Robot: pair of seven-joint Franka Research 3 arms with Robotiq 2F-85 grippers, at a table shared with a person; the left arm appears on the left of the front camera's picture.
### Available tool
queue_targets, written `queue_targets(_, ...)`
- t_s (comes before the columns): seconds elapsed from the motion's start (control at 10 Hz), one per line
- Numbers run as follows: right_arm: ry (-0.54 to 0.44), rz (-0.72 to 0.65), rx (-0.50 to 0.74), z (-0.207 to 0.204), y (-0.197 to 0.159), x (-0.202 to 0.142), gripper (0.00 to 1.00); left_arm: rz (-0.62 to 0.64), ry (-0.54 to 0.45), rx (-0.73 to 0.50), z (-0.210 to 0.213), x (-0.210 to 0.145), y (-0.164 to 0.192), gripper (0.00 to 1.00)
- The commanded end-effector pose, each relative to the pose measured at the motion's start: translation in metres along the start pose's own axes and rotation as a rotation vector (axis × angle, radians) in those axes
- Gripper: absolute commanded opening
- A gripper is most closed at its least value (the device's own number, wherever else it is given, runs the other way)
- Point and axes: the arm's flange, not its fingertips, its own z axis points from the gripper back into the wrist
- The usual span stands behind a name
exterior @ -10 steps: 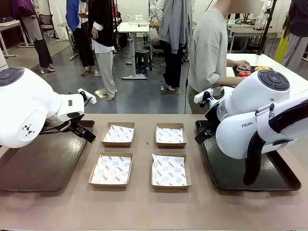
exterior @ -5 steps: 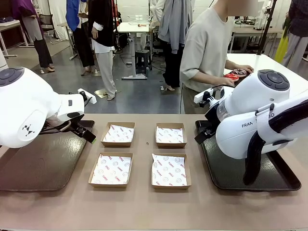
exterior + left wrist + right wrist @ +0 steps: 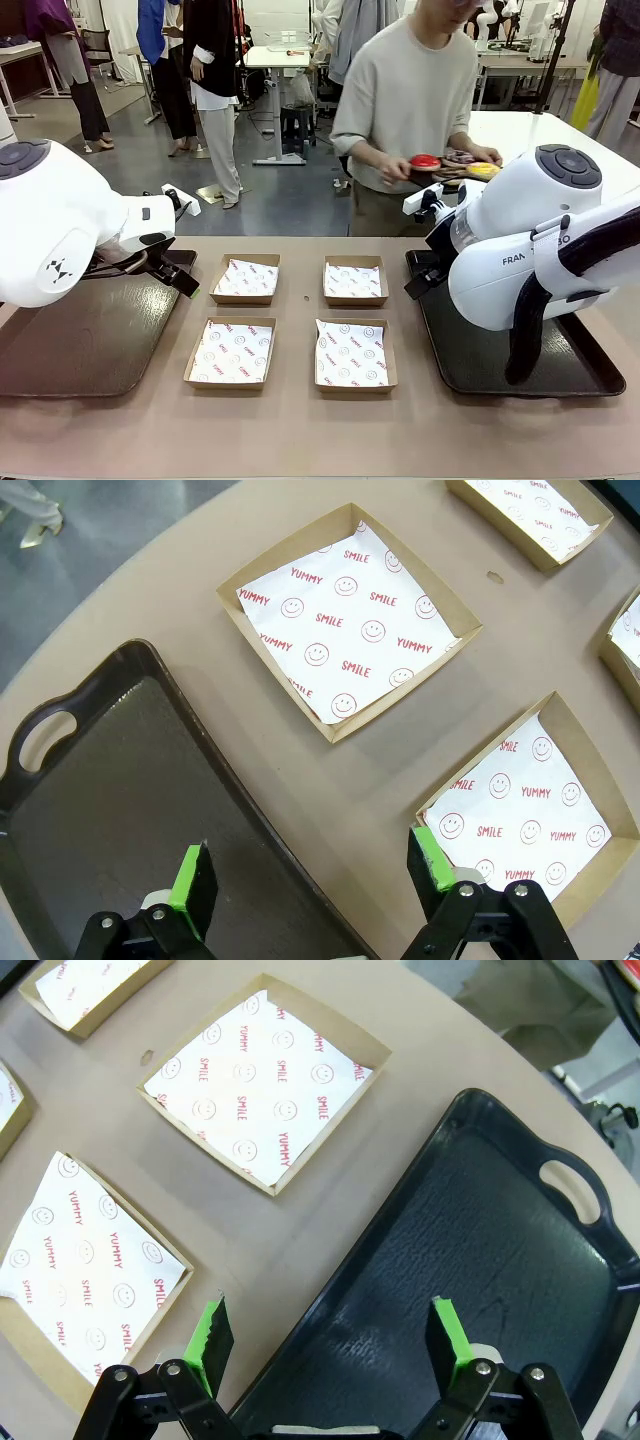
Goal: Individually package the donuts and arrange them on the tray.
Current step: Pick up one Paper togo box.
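Note:
Beyond the table's far side, a person's hands carry a dark plate with the donuts: a glossy red one [image 3: 425, 161], a chocolate one [image 3: 458, 157] and a yellow-iced one [image 3: 483, 169]. My left gripper [image 3: 186, 279] hangs open over the inner edge of the left tray [image 3: 80, 340]. Its own view looks down between its spread green pads [image 3: 190, 878] on the left gripper [image 3: 310, 872], with nothing in it. My right gripper [image 3: 417, 283] is open above the right tray [image 3: 470, 355], and the right gripper [image 3: 330, 1332] is empty over the tray's rim [image 3: 480, 1240].
Four paper-lined cardboard boxes lie in a square mid-table: back left [image 3: 246, 278], back right [image 3: 354, 280], front left [image 3: 232, 351] and front right [image 3: 351, 353]. All of them show under each wrist [image 3: 350, 630] [image 3: 262, 1080]. Other people stand far behind.
The person has turned from the white table behind toward my table, lifting the plate of donuts and bringing it leftward. Neither arm has moved.

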Motion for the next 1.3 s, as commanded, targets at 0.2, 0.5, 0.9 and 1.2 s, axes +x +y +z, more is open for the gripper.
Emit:
queue_targets(0.2, 0.013, 0.028, 0.005, 0.016, 0.006, -0.008, 1.00, 0.011, 0.017, 0.007, 0.019, -0.007, 0.002, 1.00)
queue_targets(0.5, 0.118, 0.037, 0.051, 0.084, 0.037, -0.069, 1.00, -0.039, 0.113, -0.025, 0.101, -0.064, -0.005, 1.00)
queue_targets(0.9, 0.207, -0.018, 0.136, 0.128, 0.072, -0.150, 1.00, 0.005, 0.244, -0.133, 0.131, -0.136, -0.019, 1.00)
queue_targets(1.2, 0.217, 0.022, 0.120, 0.128, 0.034, -0.010, 1.00, -0.016, 0.251, -0.114, 0.140, -0.030, 0.007, 1.00)
